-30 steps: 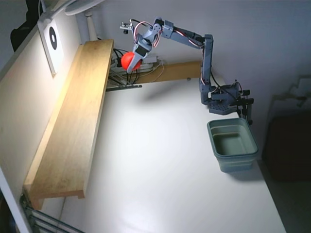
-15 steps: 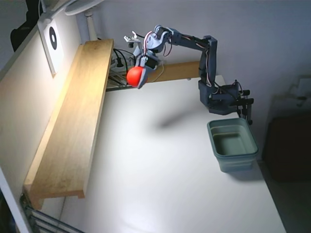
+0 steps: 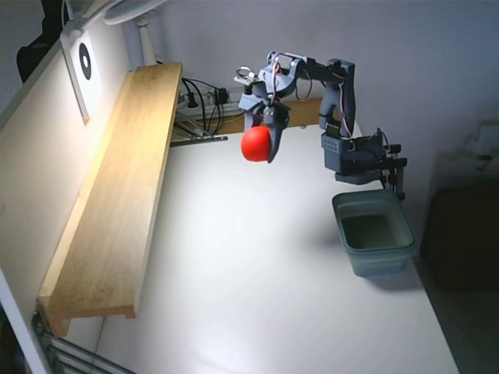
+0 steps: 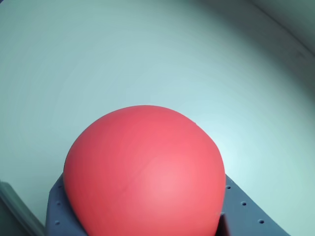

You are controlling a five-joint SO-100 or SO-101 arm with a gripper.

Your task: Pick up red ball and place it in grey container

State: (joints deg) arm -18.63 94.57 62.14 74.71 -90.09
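Observation:
My gripper (image 3: 263, 148) is shut on the red ball (image 3: 255, 144) and holds it in the air above the white table, near the back. In the wrist view the red ball (image 4: 145, 172) fills the lower middle, seated against the blue-grey fingers (image 4: 246, 209), with bare white table beyond it. The grey container (image 3: 374, 231) stands on the table to the right in the fixed view, in front of the arm's base, and looks empty. The ball is well to the left of the container and higher than its rim.
A long wooden shelf (image 3: 117, 187) runs along the left wall in the fixed view. Cables and a power strip (image 3: 204, 105) lie at the back. The arm's blue-grey base (image 3: 360, 156) stands just behind the container. The white table (image 3: 249, 280) ends at the right.

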